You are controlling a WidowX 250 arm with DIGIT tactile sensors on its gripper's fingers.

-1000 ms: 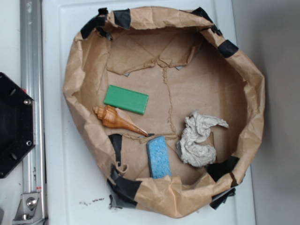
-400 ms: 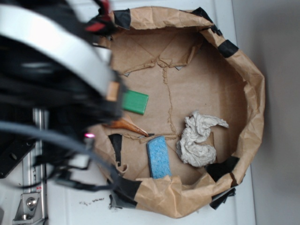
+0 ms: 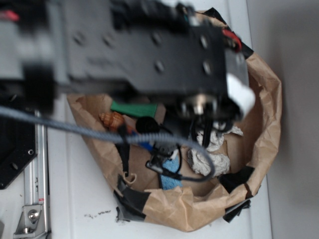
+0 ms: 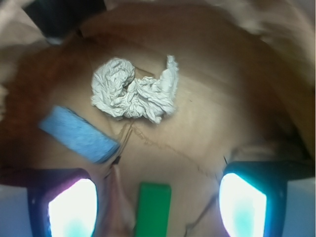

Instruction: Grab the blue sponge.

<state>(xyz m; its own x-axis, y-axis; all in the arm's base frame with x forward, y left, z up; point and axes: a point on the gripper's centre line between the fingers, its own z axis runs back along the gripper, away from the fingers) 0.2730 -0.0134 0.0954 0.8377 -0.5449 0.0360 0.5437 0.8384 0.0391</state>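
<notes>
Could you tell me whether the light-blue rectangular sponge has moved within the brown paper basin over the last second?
No. The light-blue rectangular sponge sits by the same black tape patch on the brown paper basin.

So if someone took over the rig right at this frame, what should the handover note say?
Gripper: open, empty, fingers spread wide, hovering over the paper basin.
Blue sponge: lying on the basin floor, untouched, beside the white cloth wad; the green block sits between the fingers instead.
Done: arm is over the basin.
Left: line up on the sponge, descend, close, lift.
</notes>
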